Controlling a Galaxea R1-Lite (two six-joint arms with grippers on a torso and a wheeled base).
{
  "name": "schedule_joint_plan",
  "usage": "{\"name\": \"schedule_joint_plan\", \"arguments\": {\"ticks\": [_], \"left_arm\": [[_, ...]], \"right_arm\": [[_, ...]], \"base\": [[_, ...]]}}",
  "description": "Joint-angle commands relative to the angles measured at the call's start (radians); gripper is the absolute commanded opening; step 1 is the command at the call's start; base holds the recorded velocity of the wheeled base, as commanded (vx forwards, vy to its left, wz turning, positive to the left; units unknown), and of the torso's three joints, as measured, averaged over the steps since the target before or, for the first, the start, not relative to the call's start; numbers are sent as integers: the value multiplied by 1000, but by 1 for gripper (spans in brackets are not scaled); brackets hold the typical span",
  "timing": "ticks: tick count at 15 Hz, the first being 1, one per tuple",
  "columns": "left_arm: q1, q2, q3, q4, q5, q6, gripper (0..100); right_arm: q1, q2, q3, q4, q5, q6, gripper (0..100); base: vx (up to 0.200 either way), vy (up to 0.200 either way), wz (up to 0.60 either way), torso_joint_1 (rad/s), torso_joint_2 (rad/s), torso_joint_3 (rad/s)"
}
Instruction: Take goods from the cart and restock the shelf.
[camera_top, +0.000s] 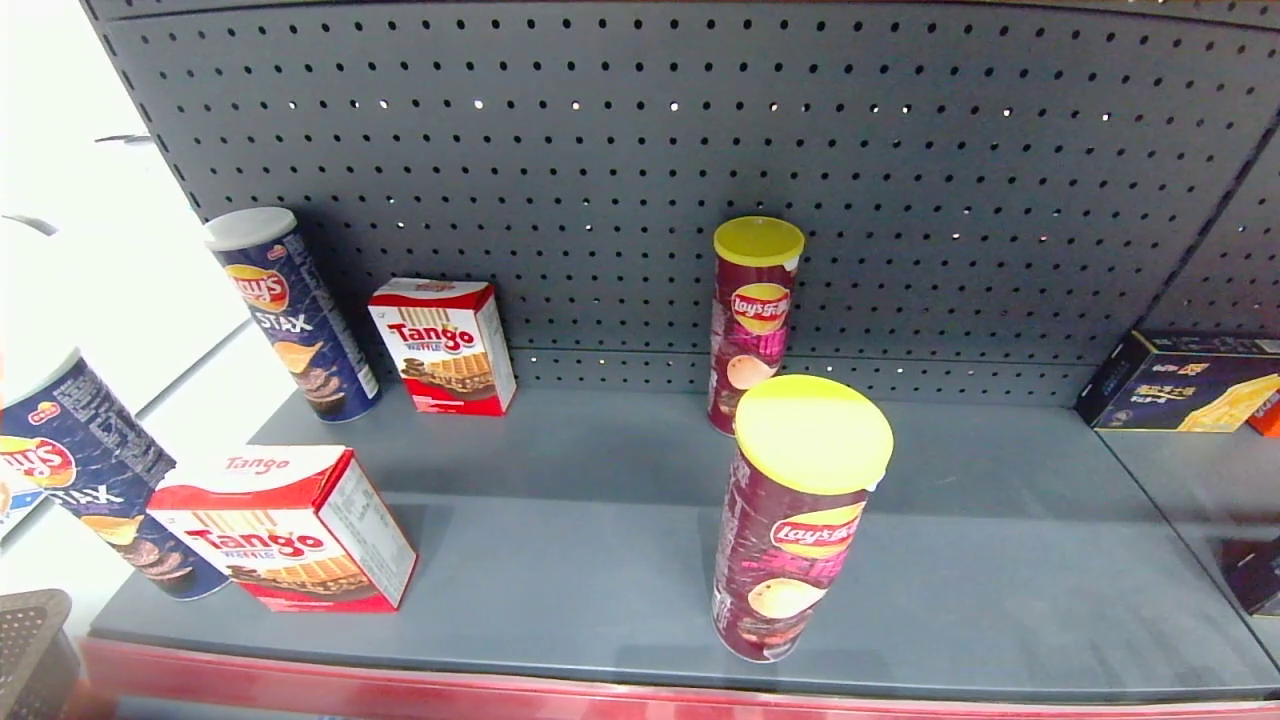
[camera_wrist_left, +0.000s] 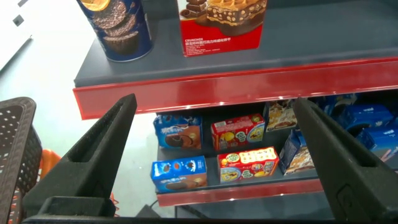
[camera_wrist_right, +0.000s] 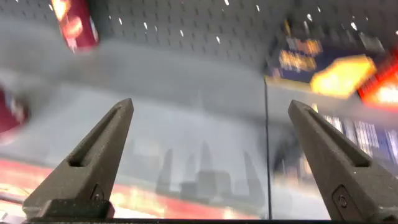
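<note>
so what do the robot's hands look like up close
Both the left hand and right hand have two long, matte dark grey fingers, wedge-shaped and tapering to narrow tips. On each, one finger shows a rectangular recess near its base, the other a small round fastener.

Two maroon chip cans (camera_top: 752, 330) (camera_top: 790, 530) with yellow lids, two dark blue chip cans (camera_top: 297, 320) (camera_top: 100, 480), two red wafer boxes (camera_top: 445, 345) (camera_top: 285, 530), two dark blue boxes (camera_top: 1180, 385)
</note>
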Motion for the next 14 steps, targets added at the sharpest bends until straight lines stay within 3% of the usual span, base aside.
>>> {"name": "schedule_joint_plan", "arguments": {"ticks": [1,6,9,14], "left_arm": [[0,1,0,0,-1,0,100],[0,1,0,0,-1,3,100],[-1,1,0,-2,-1,3,100],[0,1,0,-2,-1,2,100]], "right_arm": [[-31,-378,221,132,-14,7,100],[-35,-373,221,197,-2,70,100],[-103,-385,221,255,-60,130,100],[-81,-445,221,254,-55,127,100]], "base": [[0,0,0,0,0,0],[0,0,0,0,0,0],[0,0,0,0,0,0],[0,0,0,0,0,0]]}}
